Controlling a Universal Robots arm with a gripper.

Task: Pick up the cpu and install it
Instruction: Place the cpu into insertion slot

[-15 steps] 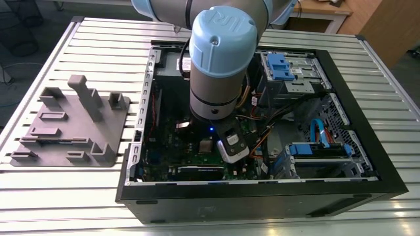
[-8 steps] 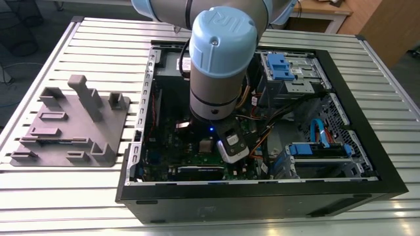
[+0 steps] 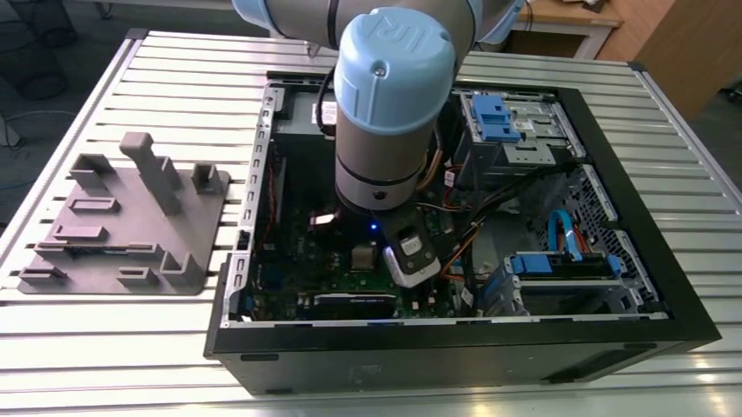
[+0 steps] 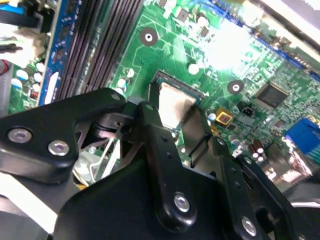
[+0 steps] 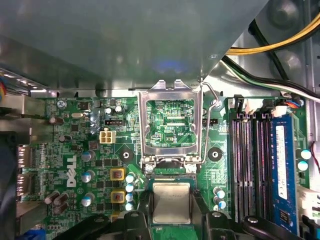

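The gripper (image 5: 171, 214) appears clamped on the cpu (image 5: 171, 200) by two opposite edges, keeping it flat and square at the motherboard (image 5: 90, 150) socket (image 5: 172, 171). The load plate (image 5: 170, 125) is hinged back, leaving that socket open.

The cpu (image 5: 171, 202) has a smooth, silvery-grey metal top with a dull sheen. The gripper (image 4: 176, 117) is matt black, set with shiny metal screws (image 4: 181, 202). The motherboard (image 5: 125, 135) looks glossy green, its socket frame (image 5: 145, 125) bright bare metal. The table (image 3: 116, 347) is ribbed pale metal
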